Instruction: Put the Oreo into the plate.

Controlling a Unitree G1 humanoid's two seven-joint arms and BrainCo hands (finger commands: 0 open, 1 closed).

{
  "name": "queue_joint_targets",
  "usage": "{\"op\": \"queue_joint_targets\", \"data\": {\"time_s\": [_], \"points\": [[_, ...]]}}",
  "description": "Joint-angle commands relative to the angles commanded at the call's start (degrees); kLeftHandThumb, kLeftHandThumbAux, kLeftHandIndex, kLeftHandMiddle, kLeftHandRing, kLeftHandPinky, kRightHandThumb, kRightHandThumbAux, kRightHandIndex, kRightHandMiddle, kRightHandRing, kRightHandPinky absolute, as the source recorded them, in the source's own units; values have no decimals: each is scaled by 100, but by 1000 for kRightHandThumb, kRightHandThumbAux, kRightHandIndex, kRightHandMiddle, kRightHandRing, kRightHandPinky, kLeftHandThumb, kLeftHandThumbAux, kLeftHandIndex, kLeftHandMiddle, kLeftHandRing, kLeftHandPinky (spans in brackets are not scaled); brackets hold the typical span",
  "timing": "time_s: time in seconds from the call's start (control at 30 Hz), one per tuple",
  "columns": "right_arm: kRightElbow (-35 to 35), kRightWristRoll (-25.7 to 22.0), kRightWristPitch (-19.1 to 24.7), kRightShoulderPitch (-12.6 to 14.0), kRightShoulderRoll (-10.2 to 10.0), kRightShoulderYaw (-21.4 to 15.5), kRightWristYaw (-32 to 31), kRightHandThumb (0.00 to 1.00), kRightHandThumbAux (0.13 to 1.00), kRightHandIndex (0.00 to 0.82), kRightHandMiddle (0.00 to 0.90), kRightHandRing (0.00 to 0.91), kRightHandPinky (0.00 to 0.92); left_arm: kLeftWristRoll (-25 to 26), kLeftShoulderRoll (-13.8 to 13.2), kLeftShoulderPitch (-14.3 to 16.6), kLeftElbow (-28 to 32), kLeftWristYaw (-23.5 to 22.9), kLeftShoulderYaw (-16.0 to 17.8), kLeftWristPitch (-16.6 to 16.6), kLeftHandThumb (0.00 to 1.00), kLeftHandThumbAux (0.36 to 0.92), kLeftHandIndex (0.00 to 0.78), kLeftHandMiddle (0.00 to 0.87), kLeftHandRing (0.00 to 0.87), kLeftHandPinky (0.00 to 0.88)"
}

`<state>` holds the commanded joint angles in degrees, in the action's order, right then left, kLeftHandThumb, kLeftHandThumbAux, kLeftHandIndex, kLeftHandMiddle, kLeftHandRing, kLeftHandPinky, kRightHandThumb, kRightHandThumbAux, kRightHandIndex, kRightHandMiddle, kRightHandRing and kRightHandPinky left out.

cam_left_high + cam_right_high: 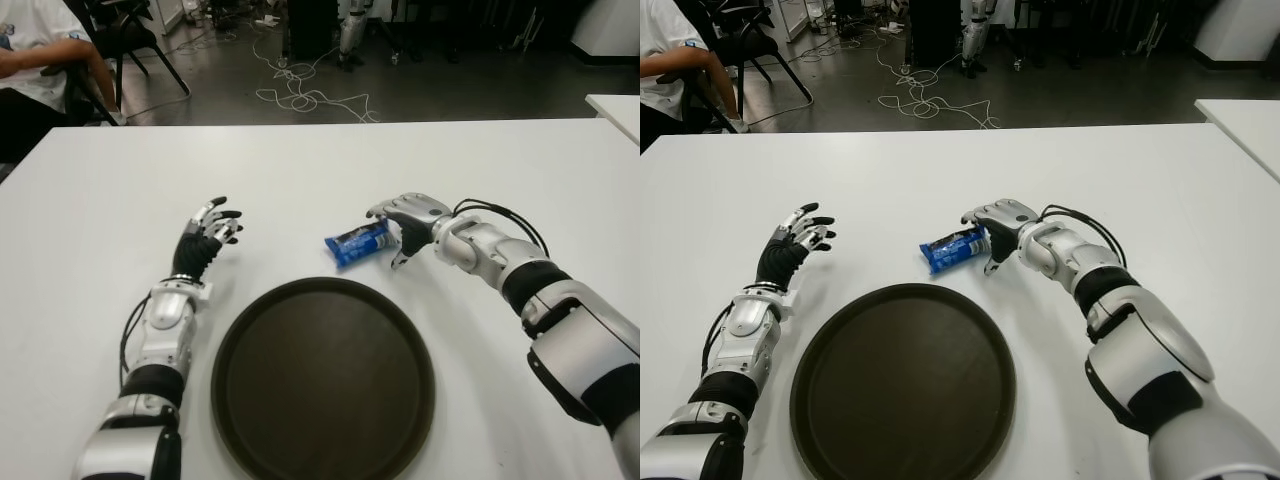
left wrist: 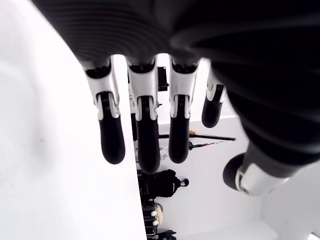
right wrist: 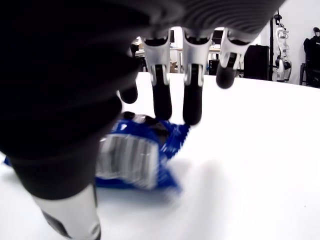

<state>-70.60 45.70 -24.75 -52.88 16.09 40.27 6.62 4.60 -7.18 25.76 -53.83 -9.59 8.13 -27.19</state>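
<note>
The Oreo (image 1: pixel 353 244) is a blue packet lying on the white table (image 1: pixel 320 170), just beyond the plate's far rim. The plate (image 1: pixel 322 385) is a round dark brown tray near the front edge, with nothing in it. My right hand (image 1: pixel 386 238) reaches over the packet's right end, its fingers (image 3: pixel 192 107) stretched out above the Oreo (image 3: pixel 135 157) and the thumb on the near side, not closed on it. My left hand (image 1: pixel 212 228) is raised left of the plate with its fingers (image 2: pixel 145 145) spread and holding nothing.
A seated person's arm (image 1: pixel 40 60) and a chair (image 1: pixel 130 35) show beyond the table's far left corner. Cables (image 1: pixel 300 95) trail on the floor behind. Another white table's corner (image 1: pixel 618 108) is at the far right.
</note>
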Motion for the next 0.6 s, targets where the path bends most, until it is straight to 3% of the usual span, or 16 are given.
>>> {"op": "queue_joint_targets", "data": {"time_s": [0.6], "points": [[-11, -8, 121, -4, -42, 2, -8, 0, 836, 167, 162, 143, 119, 2, -2, 3, -3, -6, 15, 10, 274, 622, 156, 296, 327, 385]]}}
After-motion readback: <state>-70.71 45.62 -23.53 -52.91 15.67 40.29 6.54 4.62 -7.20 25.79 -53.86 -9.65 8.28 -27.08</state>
